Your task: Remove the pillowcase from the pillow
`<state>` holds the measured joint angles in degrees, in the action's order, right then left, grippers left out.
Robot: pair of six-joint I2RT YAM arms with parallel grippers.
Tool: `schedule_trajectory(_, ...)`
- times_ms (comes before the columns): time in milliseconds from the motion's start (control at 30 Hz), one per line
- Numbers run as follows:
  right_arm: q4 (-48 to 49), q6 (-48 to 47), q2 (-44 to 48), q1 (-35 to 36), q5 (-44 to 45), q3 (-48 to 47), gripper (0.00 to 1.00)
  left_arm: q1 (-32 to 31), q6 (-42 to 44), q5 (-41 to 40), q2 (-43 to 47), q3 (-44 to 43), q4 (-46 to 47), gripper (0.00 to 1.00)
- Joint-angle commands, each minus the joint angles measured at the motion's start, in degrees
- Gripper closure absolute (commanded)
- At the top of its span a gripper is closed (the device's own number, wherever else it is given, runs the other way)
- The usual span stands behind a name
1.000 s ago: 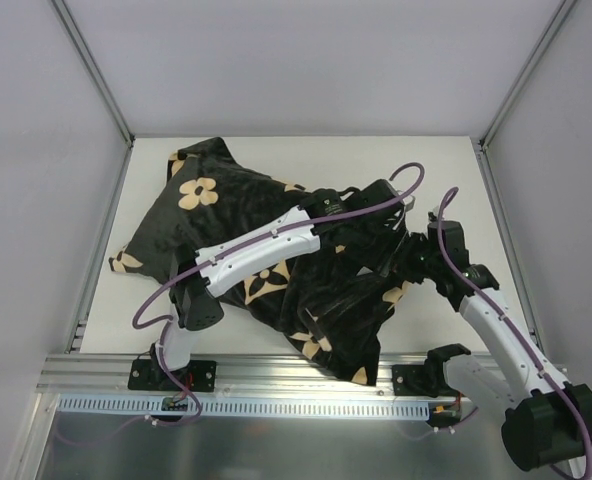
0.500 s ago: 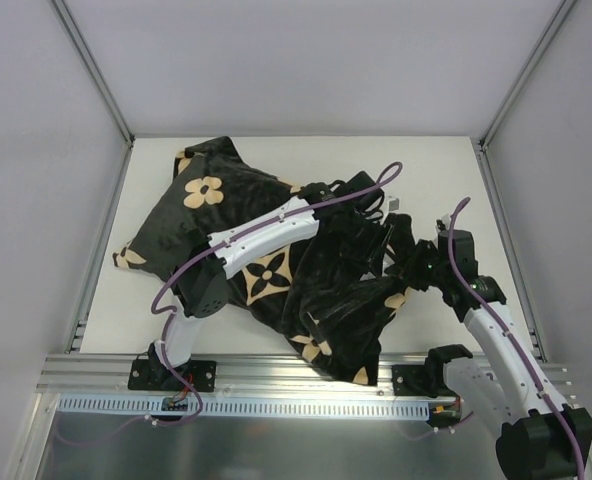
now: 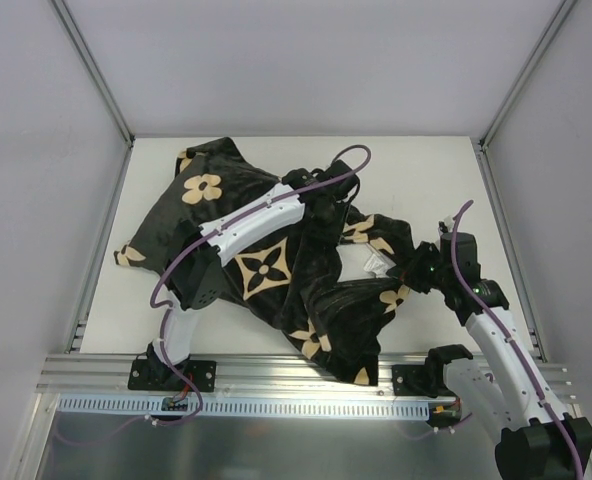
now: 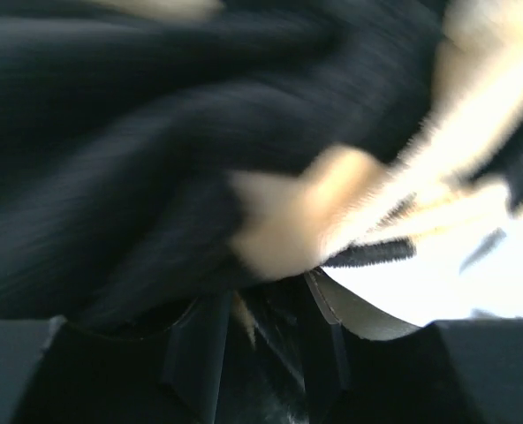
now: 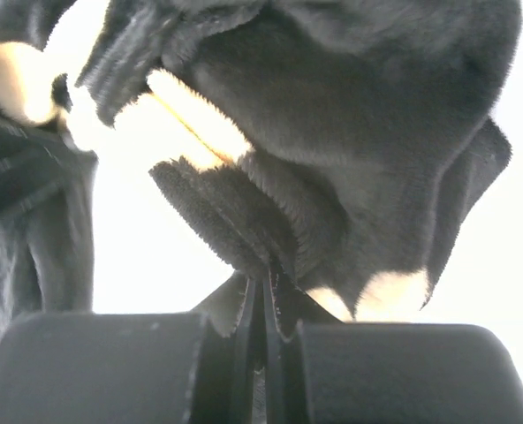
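Observation:
The black pillowcase with tan flowers lies crumpled across the table's middle. A crumpled white tag and the white table top show in a gap on its right side; the pillow is hidden inside. My left gripper reaches over the pillowcase's far middle. In the left wrist view its fingers are part open and empty, with the black fabric beyond them. My right gripper is at the right edge. In the right wrist view it is shut on a fold of the pillowcase hem.
The white table is bounded by metal uprights at the back corners and side rails. An aluminium front rail carries both arm bases. Grey walls stand close on the left, back and right.
My left gripper has moved left and back with nothing in it. My right gripper has drawn slightly toward the near right. The pillowcase has opened between them and a white patch now shows.

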<state>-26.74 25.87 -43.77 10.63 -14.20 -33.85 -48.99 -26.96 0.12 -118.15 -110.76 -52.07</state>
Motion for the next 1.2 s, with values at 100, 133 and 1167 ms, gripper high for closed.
schedule_trajectory(100,-4.63,-1.08,0.26,-0.97,2.15,-0.43,0.99,4.0,-8.71,-37.63,6.24,-2.62,-11.82,0.64)
schedule_trajectory(133,-4.63,-1.17,0.18,-0.97,2.16,-0.43,0.99,1.3,-7.42,-38.95,6.44,-3.92,-10.43,0.63)
schedule_trajectory(1167,-4.55,-1.96,-0.88,-1.14,2.33,-1.14,0.99,-11.74,0.6,2.43,3.63,-10.0,-1.71,0.5)
